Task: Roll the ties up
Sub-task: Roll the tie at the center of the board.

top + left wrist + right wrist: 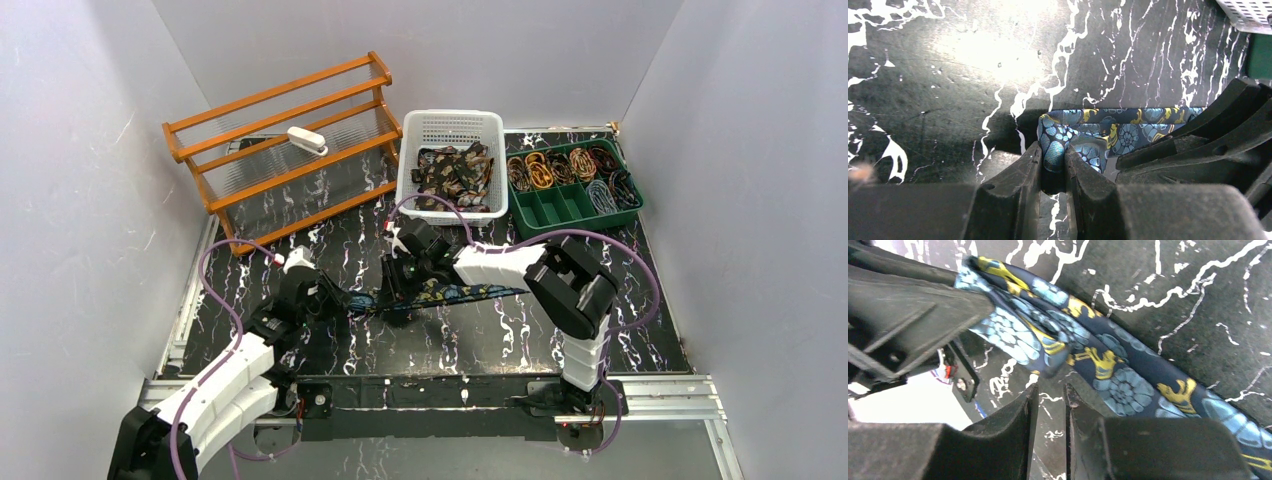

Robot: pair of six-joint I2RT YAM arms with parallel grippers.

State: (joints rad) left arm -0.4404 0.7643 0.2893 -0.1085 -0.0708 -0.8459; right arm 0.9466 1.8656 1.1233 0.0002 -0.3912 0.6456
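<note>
A dark blue tie with teal and gold paisley (pixel 470 292) lies stretched left to right across the middle of the table. My left gripper (pixel 345 303) is at its left end. In the left wrist view the left gripper (pixel 1053 152) is shut on the folded end of the tie (pixel 1118 130). My right gripper (pixel 400 290) hovers just right of it, over the tie. In the right wrist view the right gripper (pixel 1048 388) has its jaws a narrow gap apart and empty. The tie (pixel 1118 375) lies just beyond the tips.
A white basket (pixel 450 122) with loose brown ties stands at the back centre. A green tray (pixel 565 208) with rolled ties is at the back right. A wooden rack (pixel 290 140) with a white object (pixel 307 141) stands at the back left.
</note>
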